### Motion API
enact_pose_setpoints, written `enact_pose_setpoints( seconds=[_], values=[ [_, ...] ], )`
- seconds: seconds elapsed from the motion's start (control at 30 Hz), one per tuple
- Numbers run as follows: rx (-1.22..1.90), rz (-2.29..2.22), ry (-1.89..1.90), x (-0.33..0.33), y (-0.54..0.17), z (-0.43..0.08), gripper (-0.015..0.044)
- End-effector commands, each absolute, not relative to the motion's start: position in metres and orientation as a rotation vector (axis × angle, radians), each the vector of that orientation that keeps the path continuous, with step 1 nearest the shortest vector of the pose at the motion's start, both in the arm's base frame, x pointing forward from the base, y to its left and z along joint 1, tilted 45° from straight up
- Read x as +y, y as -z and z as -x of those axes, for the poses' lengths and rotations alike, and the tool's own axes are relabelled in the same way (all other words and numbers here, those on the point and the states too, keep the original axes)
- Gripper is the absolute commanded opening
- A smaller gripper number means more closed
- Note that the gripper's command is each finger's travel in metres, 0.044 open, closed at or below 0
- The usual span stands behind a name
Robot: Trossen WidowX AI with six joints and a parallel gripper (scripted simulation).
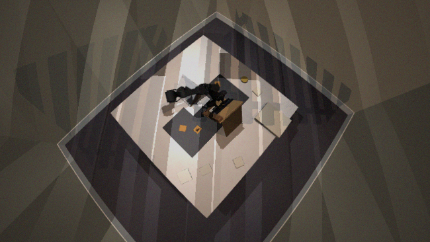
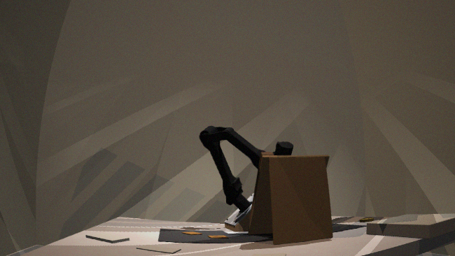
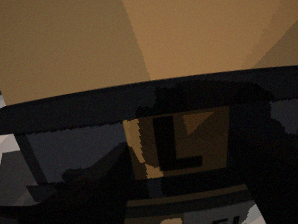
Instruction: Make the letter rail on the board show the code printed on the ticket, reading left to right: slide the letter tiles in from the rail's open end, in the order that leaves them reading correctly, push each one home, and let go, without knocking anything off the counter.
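Note:
My gripper (image 3: pixel 178 143) is shut on an orange tile with a black L (image 3: pixel 215 145), seen in the wrist view against the dark rail (image 3: pixel 65 114) on the tan board (image 1: pixel 233 123) (image 2: pixel 301 199) (image 3: pixel 60 55). Whether the tile is seated in the rail cannot be told. In the exterior view the board hides the fingers. Below the tile, a pale card (image 3: pixel 200 214) with dark letters is cut off by the wrist frame. Two orange tiles (image 1: pixel 182 128) (image 1: pixel 197 129) lie on the dark mat (image 1: pixel 192 147) (image 2: pixel 171 236); their letters are unreadable.
An orange piece (image 1: pixel 217 83) lies beside the arm (image 1: pixel 195 90) (image 2: pixel 220 161). A pale sloped panel (image 1: pixel 188 82) stands near the board. A yellow round object (image 1: pixel 244 79) and a thick pale slab (image 1: pixel 272 120) are at the right. Several flat pale squares (image 1: pixel 184 176) (image 1: pixel 238 162) lie near the counter's front.

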State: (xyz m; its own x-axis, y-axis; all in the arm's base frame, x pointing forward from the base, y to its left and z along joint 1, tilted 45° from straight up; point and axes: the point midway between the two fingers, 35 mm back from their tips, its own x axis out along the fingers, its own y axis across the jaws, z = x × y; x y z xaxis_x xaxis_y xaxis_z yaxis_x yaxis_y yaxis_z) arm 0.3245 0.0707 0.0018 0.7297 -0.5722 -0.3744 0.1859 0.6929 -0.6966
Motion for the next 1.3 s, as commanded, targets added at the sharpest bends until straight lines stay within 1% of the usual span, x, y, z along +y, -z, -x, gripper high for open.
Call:
enact_pose_setpoints(
  seconds=[0.0,1.27],
  values=[
    [0.622,0.684,0.450,0.069,-0.003,-0.323,0.0000],
    [0.622,0.686,0.451,0.055,-0.017,-0.319,0.0000]
  ],
)
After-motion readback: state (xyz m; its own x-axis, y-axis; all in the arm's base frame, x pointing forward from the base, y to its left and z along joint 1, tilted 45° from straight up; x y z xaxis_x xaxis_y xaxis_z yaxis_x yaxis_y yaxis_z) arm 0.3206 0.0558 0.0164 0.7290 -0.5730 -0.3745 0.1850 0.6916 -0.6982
